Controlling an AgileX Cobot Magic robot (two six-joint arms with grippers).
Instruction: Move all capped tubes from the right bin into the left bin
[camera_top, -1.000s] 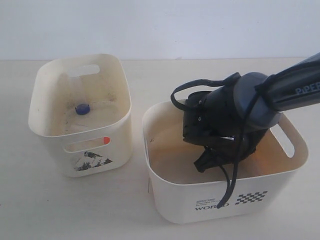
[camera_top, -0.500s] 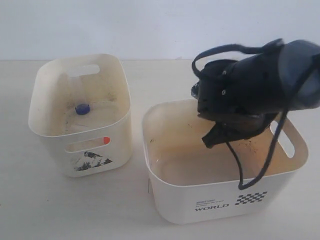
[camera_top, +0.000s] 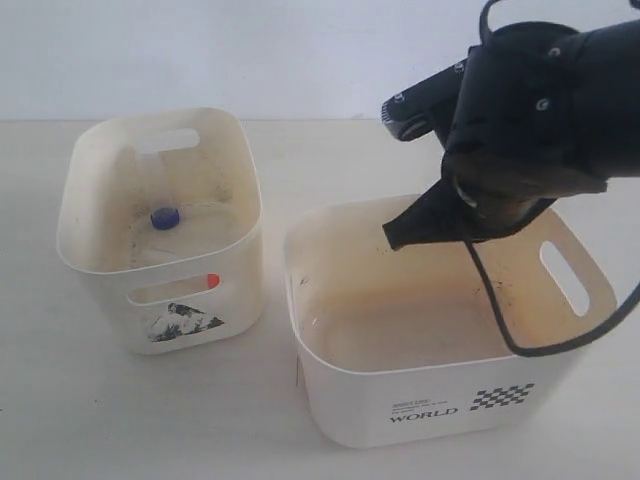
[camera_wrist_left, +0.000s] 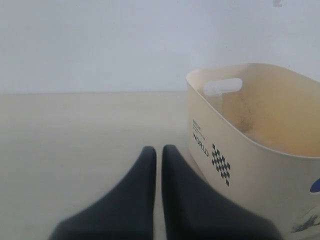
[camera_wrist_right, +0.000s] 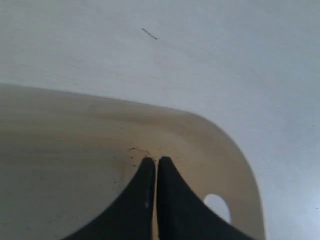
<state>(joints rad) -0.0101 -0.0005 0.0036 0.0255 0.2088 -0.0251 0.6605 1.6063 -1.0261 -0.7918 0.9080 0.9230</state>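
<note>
The right tool (camera_top: 390, 238) hangs above the right bin (camera_top: 400, 395), which stands near the worktop's (camera_top: 300, 150) front right. Its fingers are pressed together with nothing between them. The left tool (camera_wrist_left: 159, 149) is also pressed together and empty, raised beside the left bin. In the left bin (camera_top: 100, 290), toward the worktop's left edge, lies a blue-capped tube (camera_top: 165, 217), and an orange-red cap (camera_top: 212, 281) shows through the front slot. No tube shows on the right bin's visible floor, though the arm hides part of it. The transfer looks finished or nearly so. Next, the hidden corner needs checking. If a tube remains there, the right tool must spread and go down over it.
</note>
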